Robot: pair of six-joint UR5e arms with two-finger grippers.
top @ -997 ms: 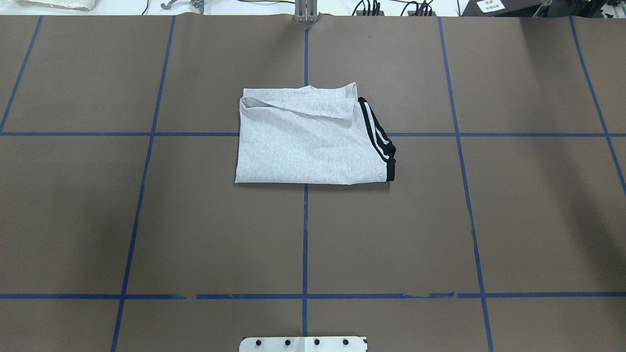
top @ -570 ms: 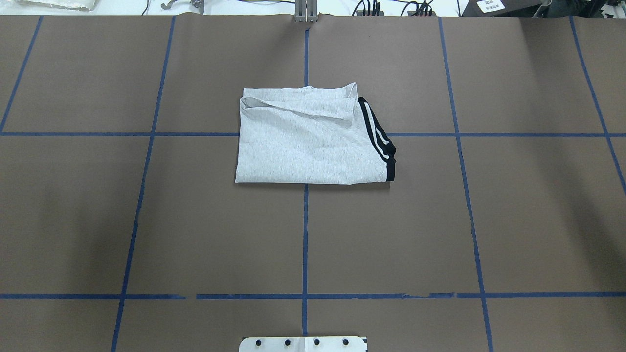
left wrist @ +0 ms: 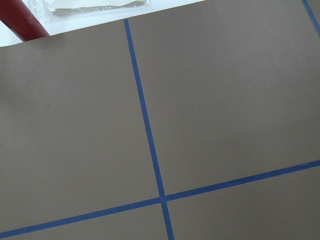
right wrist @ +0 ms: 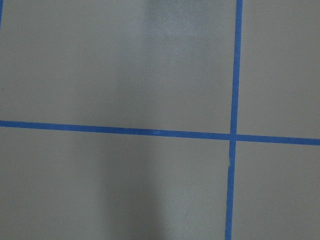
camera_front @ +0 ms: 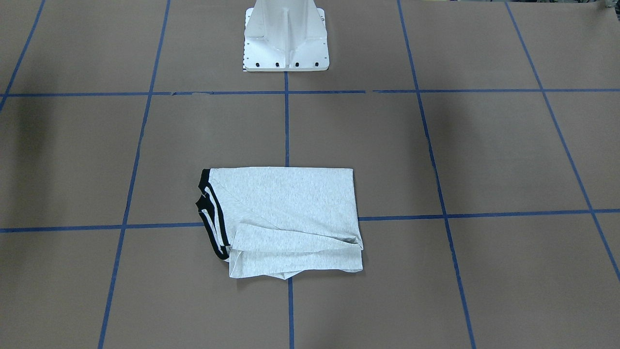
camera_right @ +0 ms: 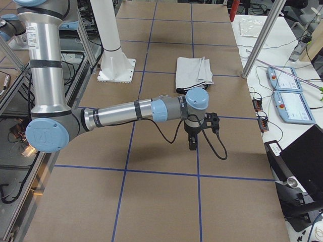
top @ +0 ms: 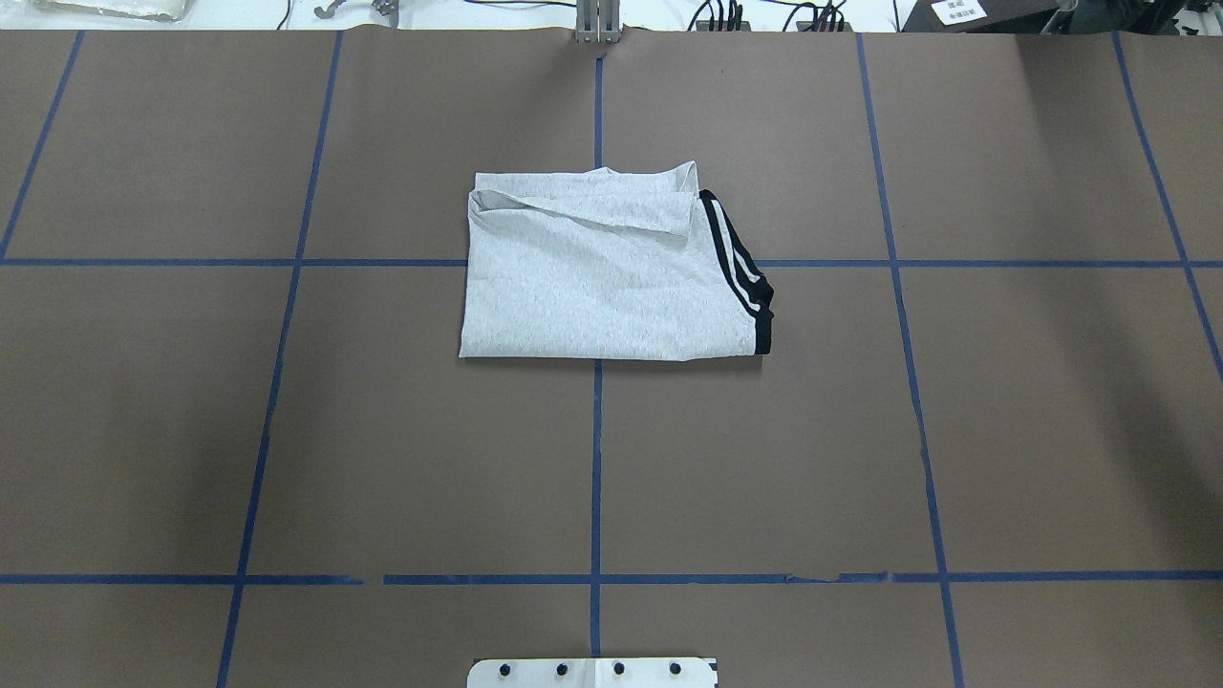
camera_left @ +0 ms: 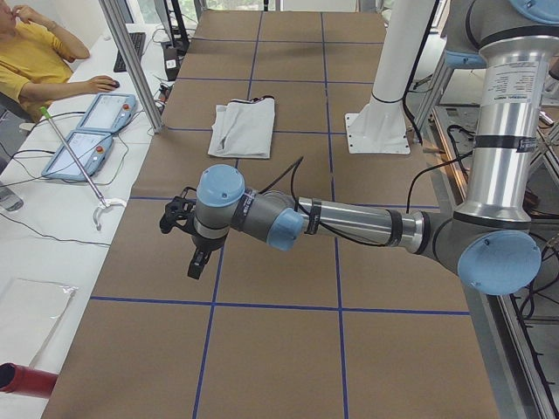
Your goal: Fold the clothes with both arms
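The clothes, one light grey T-shirt (top: 602,277) with black-and-white striped trim, lie folded into a rectangle at the table's centre. The shirt (camera_front: 286,218) lies flat with a loose fold along its far edge, and nothing touches it. My left gripper (camera_left: 199,260) hangs over bare brown paper at the table's left end, well away from the shirt (camera_left: 243,127). My right gripper (camera_right: 192,143) hangs likewise at the right end, short of the shirt (camera_right: 194,70). I cannot tell whether either gripper is open or shut. Both wrist views show paper and blue tape lines, and the left one also shows a red cylinder and a plastic bag.
The white pedestal (camera_front: 286,36) stands on the robot's side of the shirt. A seated person (camera_left: 35,61) and two teach pendants (camera_left: 87,135) are beyond the table's far edge. A red cylinder (left wrist: 22,20) and a plastic bag (left wrist: 90,6) lie off the left end.
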